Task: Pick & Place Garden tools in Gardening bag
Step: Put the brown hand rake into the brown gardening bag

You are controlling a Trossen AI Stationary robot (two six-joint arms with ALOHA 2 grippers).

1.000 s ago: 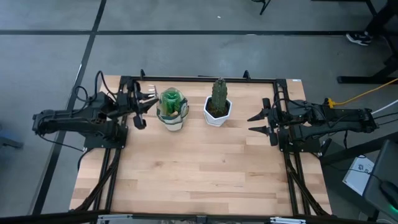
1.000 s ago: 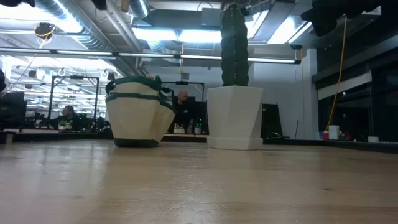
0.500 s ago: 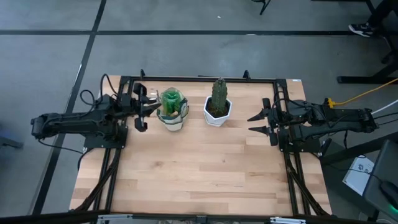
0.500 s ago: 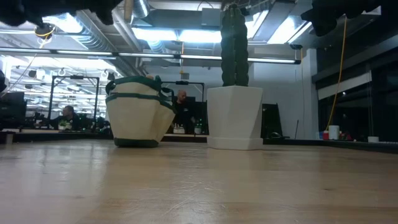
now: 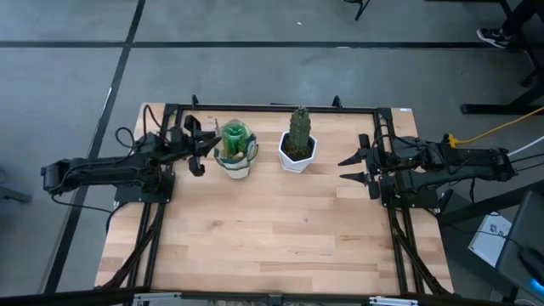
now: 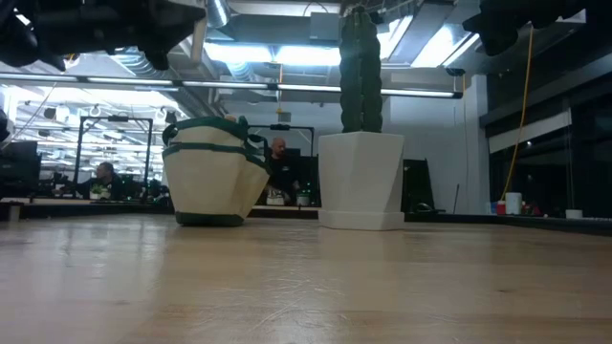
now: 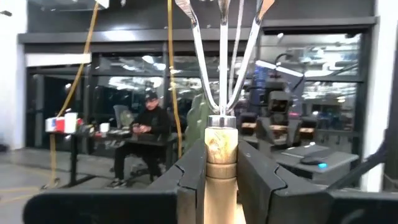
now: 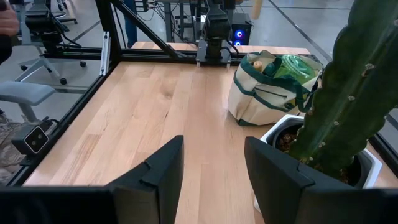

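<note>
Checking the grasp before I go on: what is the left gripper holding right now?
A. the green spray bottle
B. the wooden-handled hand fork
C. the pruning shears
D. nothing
B: in the left wrist view the left gripper is clamped on the hand fork's wooden handle, metal tines pointing away.

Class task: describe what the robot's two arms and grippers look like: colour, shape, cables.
Both arms are dark and jointed, with black cables looping alongside. The left gripper and right gripper each have two flat, angular black fingers. A yellow cable trails off near the right arm's base.
</note>
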